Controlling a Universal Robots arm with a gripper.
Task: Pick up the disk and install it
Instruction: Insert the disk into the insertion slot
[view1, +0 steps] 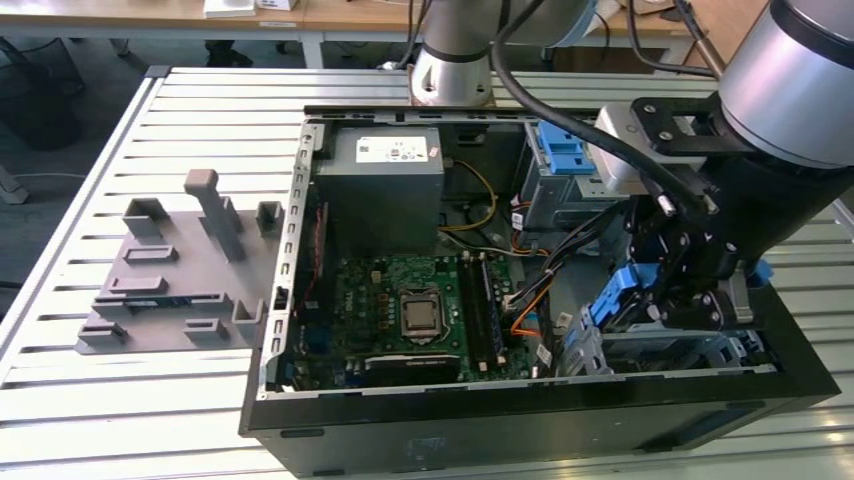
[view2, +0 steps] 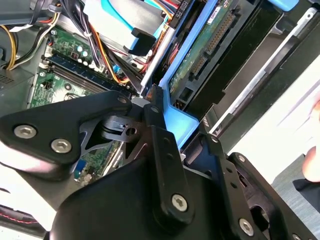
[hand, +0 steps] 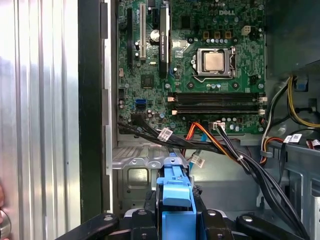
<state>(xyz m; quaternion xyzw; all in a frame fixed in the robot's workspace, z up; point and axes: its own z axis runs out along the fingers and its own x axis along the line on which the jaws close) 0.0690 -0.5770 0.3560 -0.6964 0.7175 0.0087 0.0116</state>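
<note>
One gripper (view1: 678, 305), jaws part open around the disk's bracket. In the first wrist view the blue carrier bracket sits between the two black fingers (hand: 145, 222). In the second wrist view a finger is beside the bracket's blue edge, and the disk's green circuit board faces outward. Disk is on edge inside the open computer case (view1: 534, 430), with the grey sheet-metal bay (hand: 135, 172) directly ahead of the fingertips; contact with the bay cannot be told. Black and orange cables (hand: 220, 142) cross just beyond the bay, and the motherboard (hand: 200, 65) lies further out. Judgement: disk is stiff, dense and heavy for its size. Its metal flanks look slippery, the plastic bracket likely gives a little, and the bare board is fragile. Best hold is across the bracket's side rails, clear of board and connector.
</note>
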